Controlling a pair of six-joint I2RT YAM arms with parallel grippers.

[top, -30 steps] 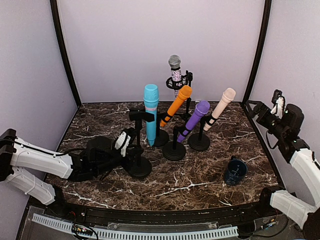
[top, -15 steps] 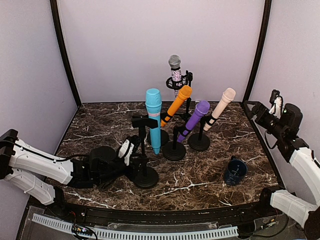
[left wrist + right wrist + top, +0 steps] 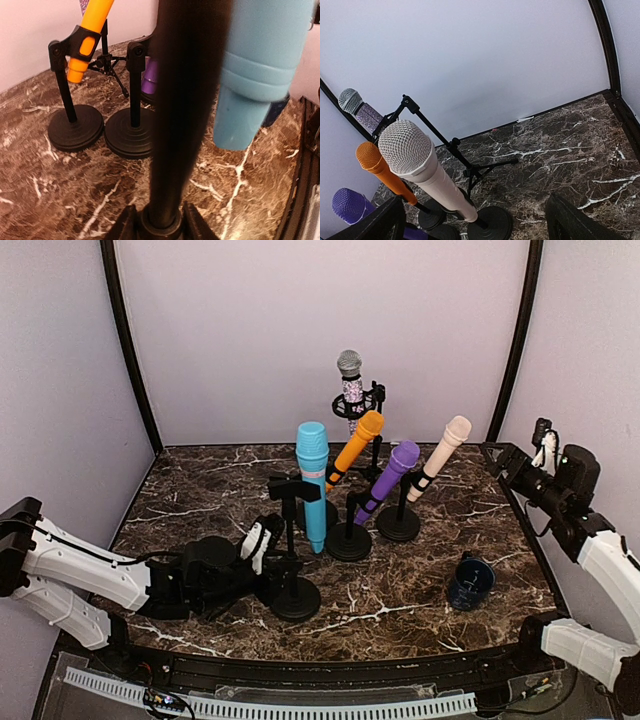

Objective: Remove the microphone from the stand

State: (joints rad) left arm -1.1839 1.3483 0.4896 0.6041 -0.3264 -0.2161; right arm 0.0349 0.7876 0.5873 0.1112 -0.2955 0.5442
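Top external view puts the blue mic [image 3: 312, 483] upright in the clip [image 3: 290, 487] of the nearest stand [image 3: 291, 540], left of middle on the counter [image 3: 400, 620], head up and tail hanging beside the pole. The left fingers [image 3: 272, 562] are partly open around that pole, partway up. The right fingers [image 3: 375, 222] are spread wide around nothing, up by the right wall. The mic looks like a smooth, hard plastic shell, probably light, stiff and a little slippery. I judge the best hold is across its body just above the clip, drawing it out of the clip while the stand is pinned down, since the stand looks top-heavy and could tip. Left wrist view adds what the overhead cannot: the pole [image 3: 180, 100] seated between the fingers, and the mic's tail just beside it. Right wrist view shows only the peach mic [image 3: 420, 165], orange mic [image 3: 380, 167], purple mic [image 3: 347, 205] and silver mic [image 3: 357, 107].
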